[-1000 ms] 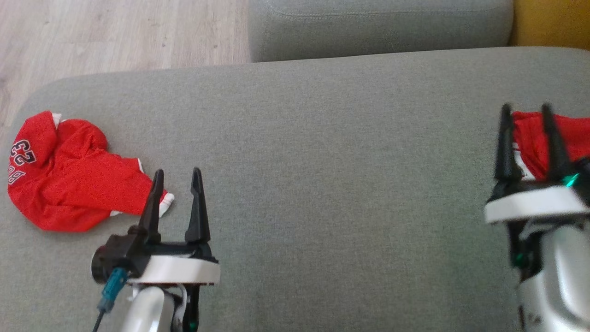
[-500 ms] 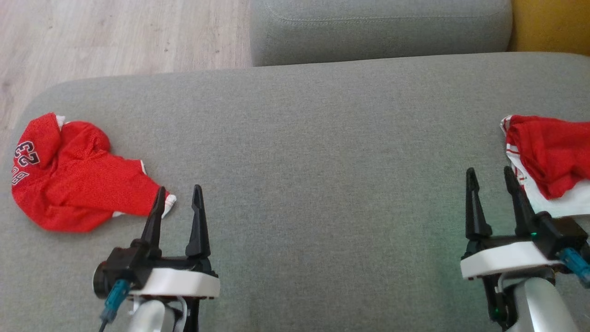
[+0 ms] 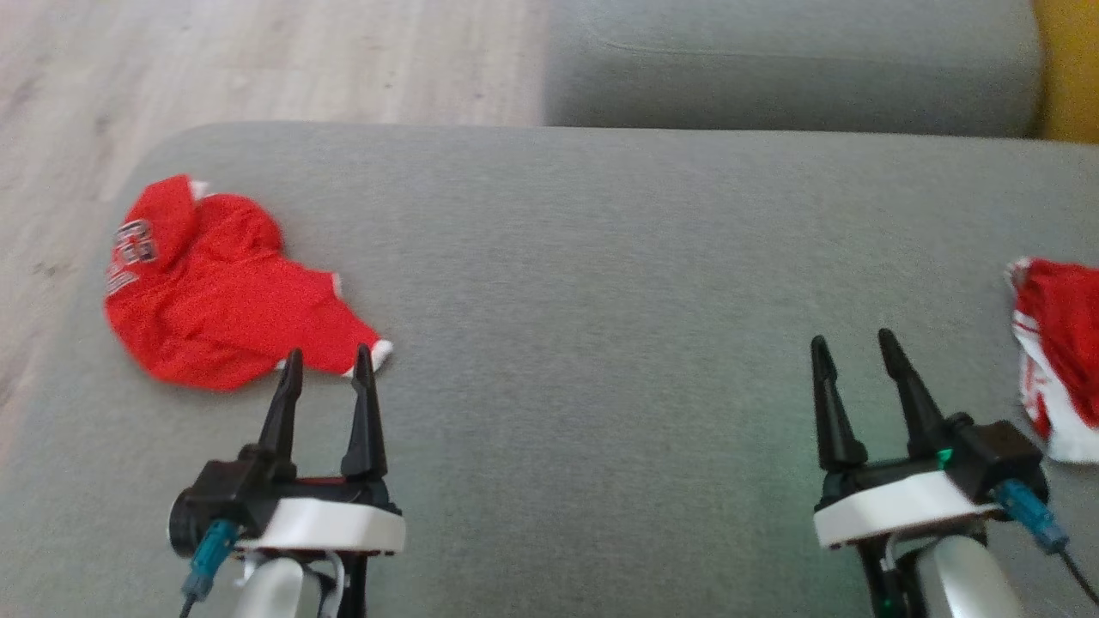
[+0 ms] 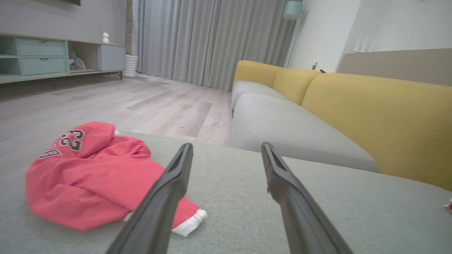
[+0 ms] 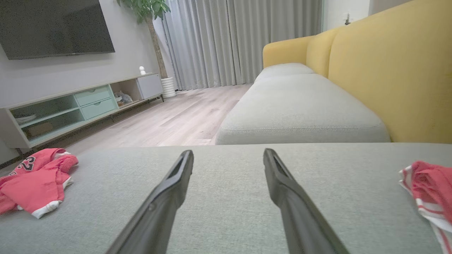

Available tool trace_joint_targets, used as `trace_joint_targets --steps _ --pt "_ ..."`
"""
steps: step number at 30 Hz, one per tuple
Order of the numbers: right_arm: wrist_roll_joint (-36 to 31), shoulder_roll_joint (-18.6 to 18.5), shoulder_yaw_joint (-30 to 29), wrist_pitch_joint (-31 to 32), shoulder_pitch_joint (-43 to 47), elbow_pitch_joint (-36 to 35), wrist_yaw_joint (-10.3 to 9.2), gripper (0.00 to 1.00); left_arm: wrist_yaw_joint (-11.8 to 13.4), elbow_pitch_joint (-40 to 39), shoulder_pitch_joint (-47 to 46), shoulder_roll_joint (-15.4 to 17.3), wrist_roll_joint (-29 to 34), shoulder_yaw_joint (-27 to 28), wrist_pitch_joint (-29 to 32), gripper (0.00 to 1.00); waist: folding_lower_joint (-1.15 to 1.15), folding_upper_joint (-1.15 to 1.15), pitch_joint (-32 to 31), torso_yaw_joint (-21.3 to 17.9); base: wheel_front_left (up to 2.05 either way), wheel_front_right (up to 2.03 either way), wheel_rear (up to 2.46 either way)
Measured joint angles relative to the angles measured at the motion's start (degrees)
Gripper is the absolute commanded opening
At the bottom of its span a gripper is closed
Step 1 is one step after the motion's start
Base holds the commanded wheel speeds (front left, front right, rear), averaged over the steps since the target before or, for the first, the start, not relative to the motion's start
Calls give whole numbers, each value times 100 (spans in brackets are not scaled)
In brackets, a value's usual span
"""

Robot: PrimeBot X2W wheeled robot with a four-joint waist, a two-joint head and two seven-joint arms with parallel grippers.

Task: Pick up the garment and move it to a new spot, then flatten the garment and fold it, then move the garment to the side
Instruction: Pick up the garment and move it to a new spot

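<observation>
The crumpled red jersey (image 3: 215, 318) lay at the left end of the grey cushion (image 3: 601, 257). The left pincer (image 3: 329, 352) hovered just beside its white cuff, fingers apart and empty. The right pincer (image 3: 853, 337), likewise spread and empty, was near a second red-and-white garment (image 3: 1052, 360) at the cushion's right edge.

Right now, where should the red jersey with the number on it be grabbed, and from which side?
Probably the white-trimmed corner that pokes out from the crumpled red jersey toward the open left hand. Come in low from the robot's side of it, along the sofa cushion: that corner is a thin free edge, while the rest is a bunched mound.
</observation>
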Motion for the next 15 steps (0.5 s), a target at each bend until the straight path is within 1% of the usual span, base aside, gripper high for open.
trace_joint_targets --steps 5,15 --pt "176 4 255 0 123 3 0 100 -3 78 32 2 49 135 0 100 0 0 -107 413 0 0 0" --pt "207 4 388 0 141 -4 0 100 -1 73 176 4 54 258 0 100 0 0 -257 1169 0 0 0"
